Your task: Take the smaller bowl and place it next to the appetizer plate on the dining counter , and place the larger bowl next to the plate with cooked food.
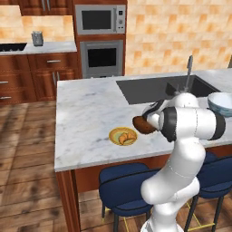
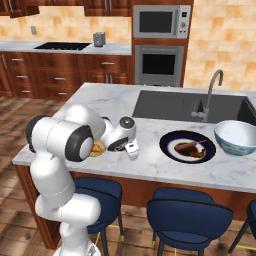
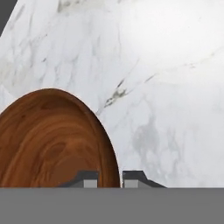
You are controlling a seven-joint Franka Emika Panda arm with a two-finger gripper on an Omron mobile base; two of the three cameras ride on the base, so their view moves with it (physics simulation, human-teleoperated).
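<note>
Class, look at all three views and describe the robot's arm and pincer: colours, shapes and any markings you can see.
The arm is made of glossy white, rounded tube-like segments with bulging elbows, separated by dark grey to black joint bands and round dark caps. No cables or lettering are visible. The pincer ends in two small dark grey finger tips with lighter grey square pads.

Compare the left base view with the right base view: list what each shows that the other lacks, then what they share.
Left base view alone: the smaller bowl, dark brown, beside the appetizer plate with the plate's whole yellow face clear.

Right base view alone: the plate with cooked food, dark, beside the larger bowl.

Both: the dining counter, its sink and faucet, the larger bowl, blue stools, the microwave and oven.
</note>
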